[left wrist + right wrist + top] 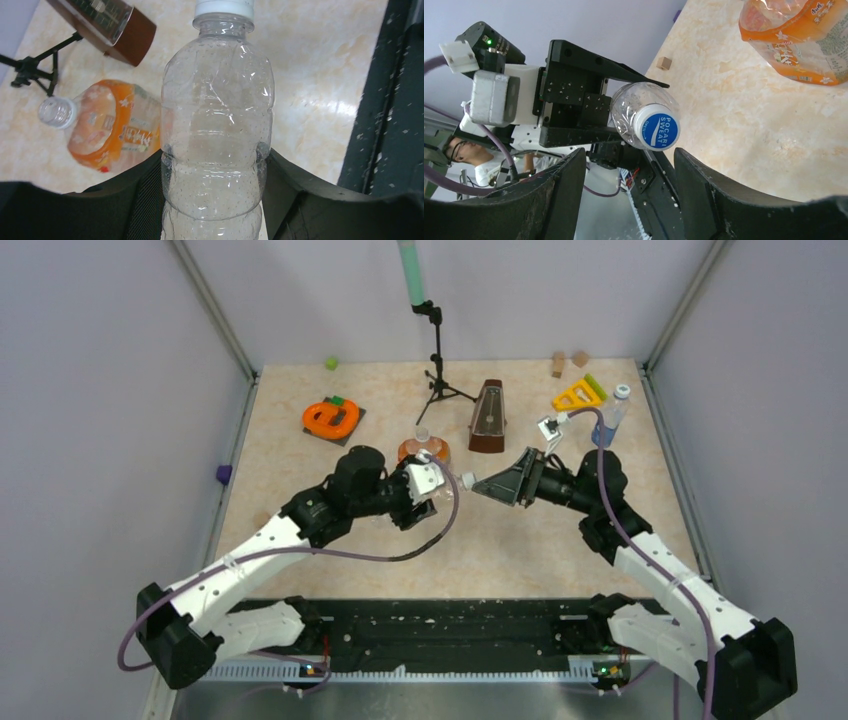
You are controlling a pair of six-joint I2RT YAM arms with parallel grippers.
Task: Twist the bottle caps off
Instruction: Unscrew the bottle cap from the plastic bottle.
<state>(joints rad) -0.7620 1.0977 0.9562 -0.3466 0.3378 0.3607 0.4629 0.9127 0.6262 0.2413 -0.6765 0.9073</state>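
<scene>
two grippers are facing each other over the tabletop's middle. the left gripper [215, 172] is clamping the clear bottle [217, 125] sideways, and its cap [656, 131] is pointing between the jaws of the right gripper [629, 156], which are gaping wide and touching nothing. the next move likely calls for closing on the cap and twisting. the orange bottle [425, 450] is sitting just behind.

The clear bottle [217, 125], its blue-topped cap [656, 131] screwed on, lies level, clamped in the left gripper [215, 170]. The squat orange bottle [115, 125] and the blue-labelled bottle [612, 418] stand capped, well apart.
</scene>
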